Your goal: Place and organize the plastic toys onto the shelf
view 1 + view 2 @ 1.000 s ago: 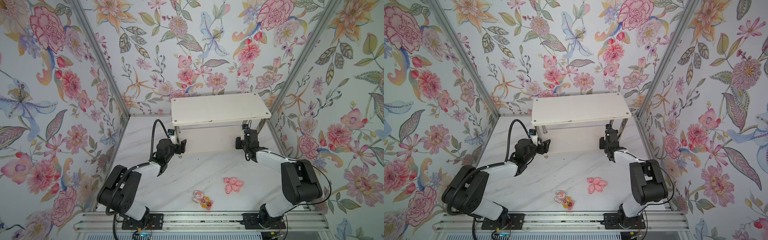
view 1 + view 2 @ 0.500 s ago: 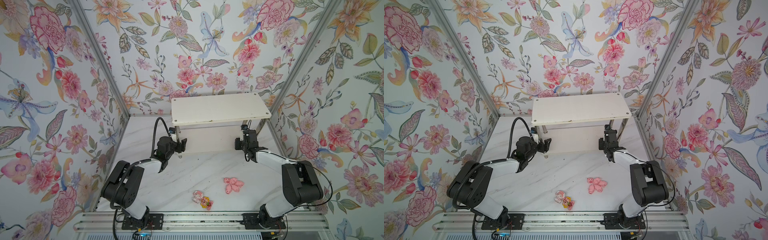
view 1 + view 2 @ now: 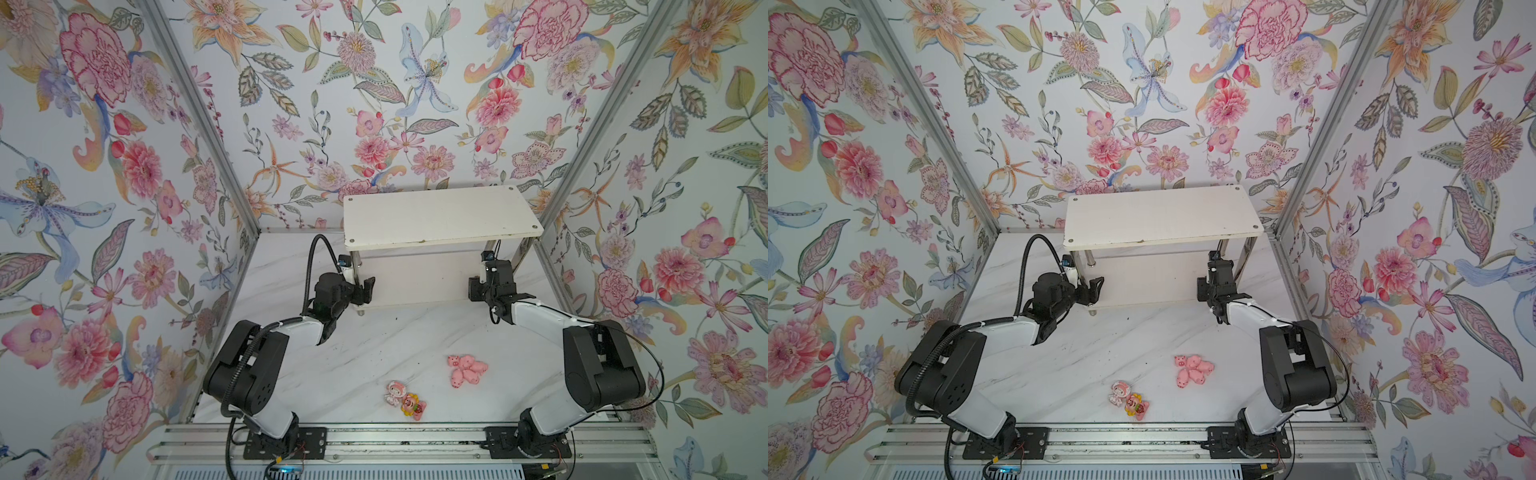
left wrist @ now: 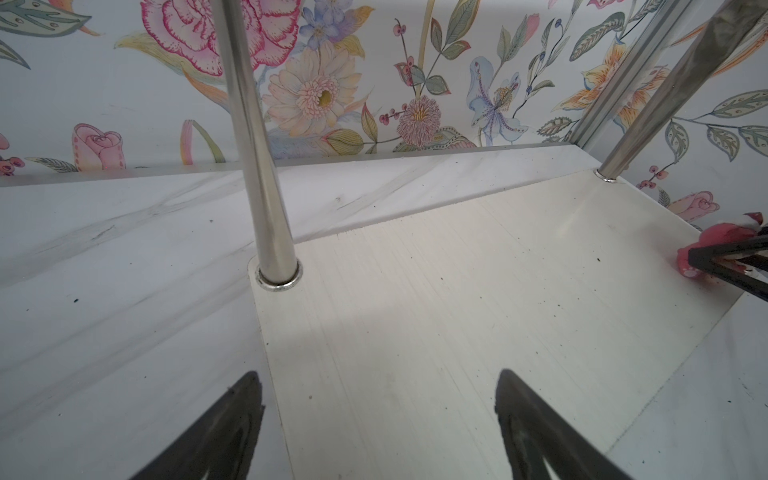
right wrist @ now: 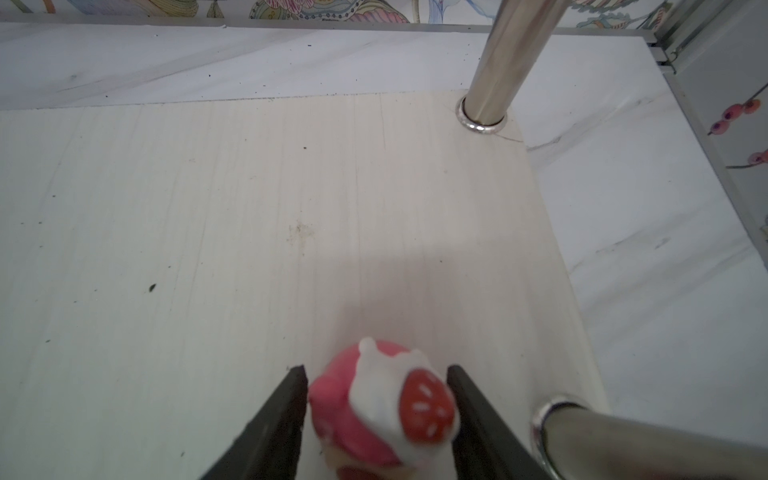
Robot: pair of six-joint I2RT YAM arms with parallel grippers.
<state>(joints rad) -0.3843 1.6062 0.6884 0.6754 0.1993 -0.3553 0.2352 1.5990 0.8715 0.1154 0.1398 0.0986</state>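
Toys, both top views: pale pink pigs [image 3: 467, 370] heaped on the desk [image 3: 353, 353]. White-pink figurine [image 3: 392, 392] touches the yellow sunflower-faced one [image 3: 411, 406], nearer the front rail. Shelf [image 3: 440, 220] stands at the back wall, and both arms reach toward its lower board.

Left wrist view: left jaws wide apart, over the lower board [image 4: 415, 311] near a chrome leg [image 4: 266, 166].

Right wrist view: dark pink bear [image 5: 353, 399], strawberry on top, on the lower board between the right jaws. Gripping or merely flanking, cannot tell.
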